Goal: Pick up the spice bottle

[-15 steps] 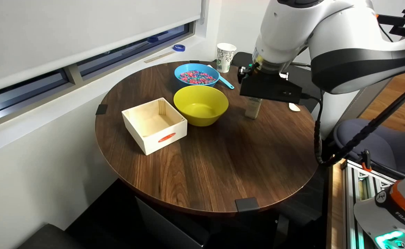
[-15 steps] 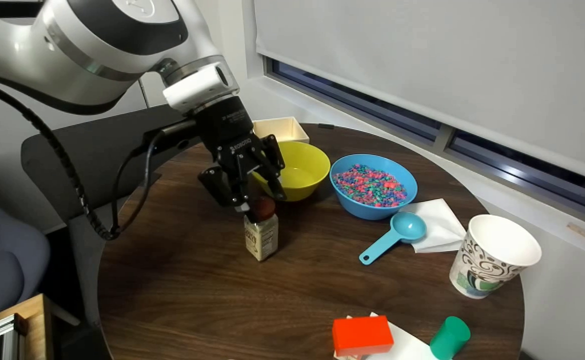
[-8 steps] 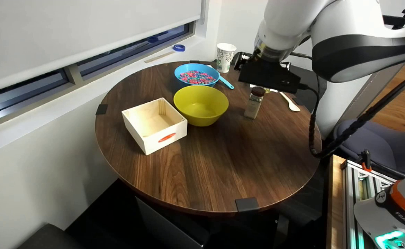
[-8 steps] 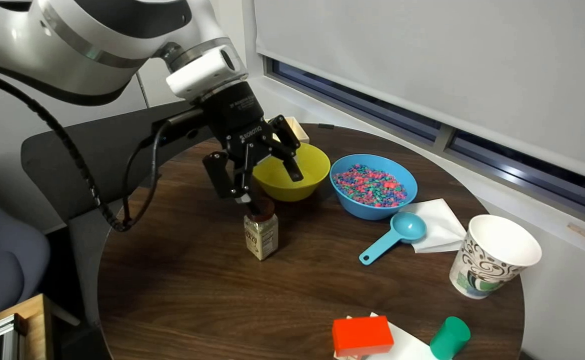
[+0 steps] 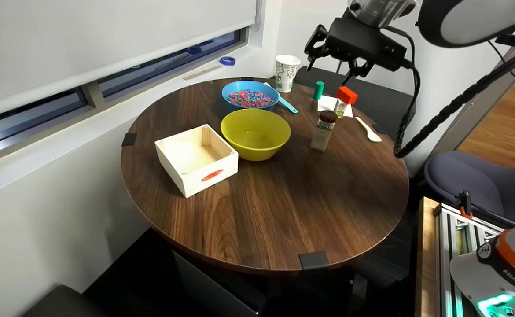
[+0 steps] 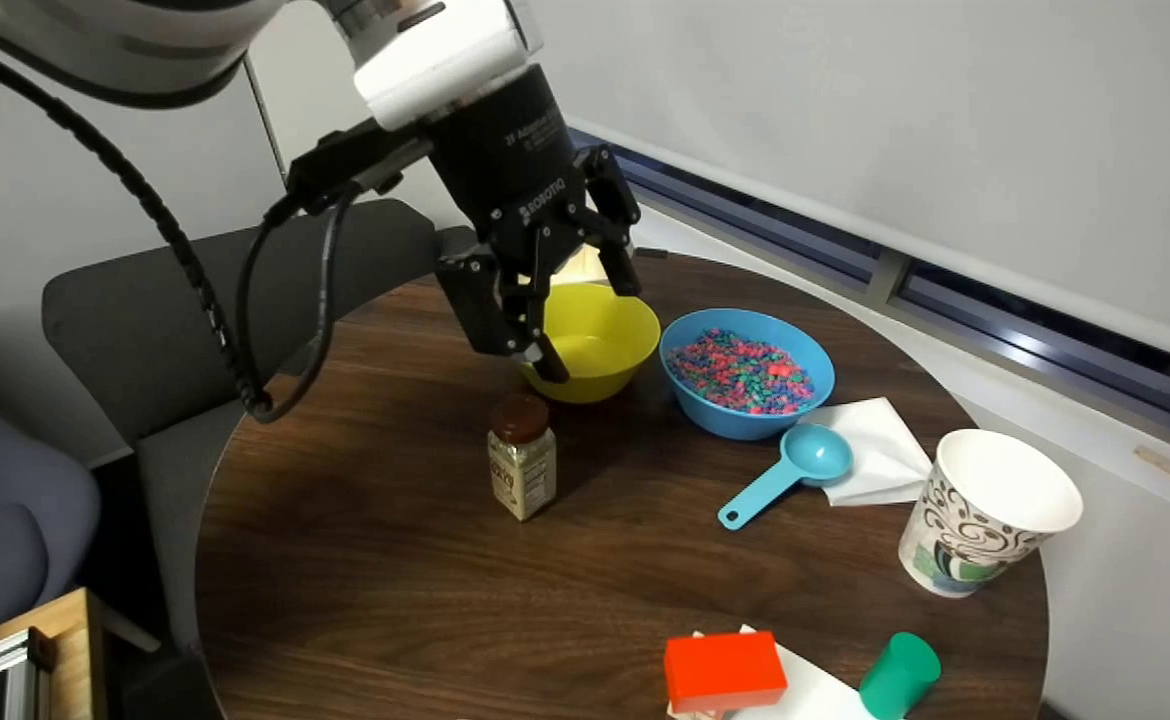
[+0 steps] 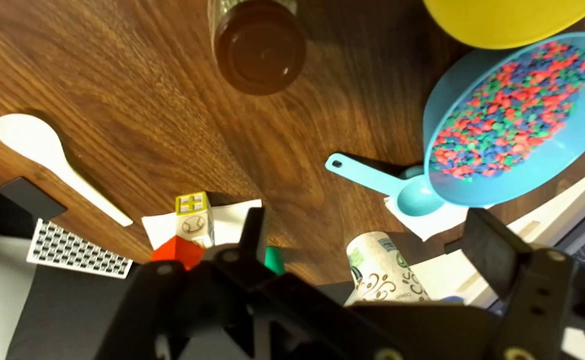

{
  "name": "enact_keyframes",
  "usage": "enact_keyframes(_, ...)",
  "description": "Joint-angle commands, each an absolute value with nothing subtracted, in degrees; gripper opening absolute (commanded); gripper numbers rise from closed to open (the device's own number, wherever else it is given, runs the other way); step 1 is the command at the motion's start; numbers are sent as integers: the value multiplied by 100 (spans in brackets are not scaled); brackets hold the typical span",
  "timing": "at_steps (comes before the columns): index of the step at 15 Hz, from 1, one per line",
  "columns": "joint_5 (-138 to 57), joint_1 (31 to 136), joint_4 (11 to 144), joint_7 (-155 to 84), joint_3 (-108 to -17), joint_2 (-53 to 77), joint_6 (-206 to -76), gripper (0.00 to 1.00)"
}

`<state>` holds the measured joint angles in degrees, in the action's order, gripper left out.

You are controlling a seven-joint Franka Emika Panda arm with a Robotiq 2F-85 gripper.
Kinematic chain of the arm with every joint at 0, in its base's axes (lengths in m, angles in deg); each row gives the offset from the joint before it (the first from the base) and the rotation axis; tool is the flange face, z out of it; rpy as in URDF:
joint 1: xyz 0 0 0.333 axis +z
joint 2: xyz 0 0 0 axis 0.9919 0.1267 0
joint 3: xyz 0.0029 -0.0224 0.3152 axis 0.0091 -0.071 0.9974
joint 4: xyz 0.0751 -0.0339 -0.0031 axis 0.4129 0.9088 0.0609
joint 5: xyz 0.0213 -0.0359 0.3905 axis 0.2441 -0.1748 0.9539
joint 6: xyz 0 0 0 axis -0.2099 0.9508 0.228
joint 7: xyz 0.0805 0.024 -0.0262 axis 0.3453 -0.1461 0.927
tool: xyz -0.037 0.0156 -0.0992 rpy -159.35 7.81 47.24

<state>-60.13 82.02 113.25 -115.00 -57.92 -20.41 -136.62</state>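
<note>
The spice bottle (image 6: 522, 470) stands upright on the desk (image 5: 262, 211), near the yellow bowl (image 5: 255, 154) but not touching it. It looks light to me, with a stiff, clear body that may be glass or plastic; I cannot tell which, so I treat it as breakable. Its sides are flat and look smooth, so a loose hold could slip. I would take it across two opposite faces, below the round brown lid (image 6: 520, 418), since a grip on the lid alone might twist it. My claw (image 7: 366, 215) hangs higher than the yellow bowl's rim, its fingers (image 7: 252, 227) spread wide with nothing between them. Just beside the yellow bowl sits a blue bowl (image 6: 730, 428) of rough little coloured bits (image 6: 740, 372). Across the yellow bowl from the bottle is a pale wooden box (image 5: 209, 181), square and straight-walled. Farther from the yellow bowl, a patterned paper cup (image 6: 975, 545) flares toward its mouth.
</note>
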Motion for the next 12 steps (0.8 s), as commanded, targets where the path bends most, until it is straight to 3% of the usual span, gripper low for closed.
enact_keyframes(1,-4445,8241,11339,-10228,-6099,-2319,-13560,100)
enact_keyframes(8,-2918,7971,10887,-8997,-6185,-2302,-11822,100)
enact_keyframes(12,-2982,7850,10939,-8925,-6093,-2338,-11924,100)
